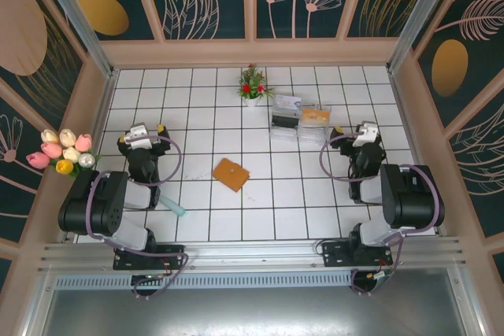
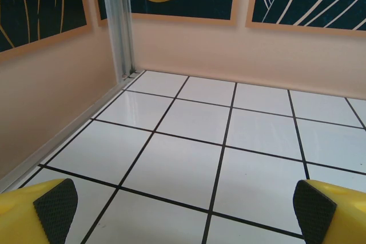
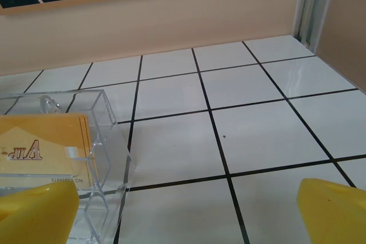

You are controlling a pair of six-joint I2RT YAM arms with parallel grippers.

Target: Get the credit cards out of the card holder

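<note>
While both arms sit folded back on themselves, the card holder [image 1: 231, 174] lies closed on the white tiled counter [image 1: 268, 202] in the top view, turned askew to the tile lines. The left tool [image 1: 144, 133] is well to the holder's left and a little farther back. The right tool [image 1: 364, 133] is well to its right, also farther back. Neither touches it. Each arm is bent double, wrist aimed at the back wall. A teal stick-like object [image 1: 175, 208] lies front-left of the holder, partly under the left arm so only a strip shows. Behind and right of the holder stands a clear tray [image 1: 283, 131] with an orange card [image 1: 315, 116]. What is inside the closed holder cannot be seen.

From the left wrist, the left tool [image 2: 183, 212] is spread wide, its yellow fingers [image 2: 54, 204] cut off at the bottom corners, with bare tiles between them.

From the right wrist, the right tool [image 3: 183, 210] is equally spread and holds nothing. The clear tray [image 3: 108, 112] sits just beyond its left finger, the orange card [image 3: 40, 147] cropped by the edge.
</note>
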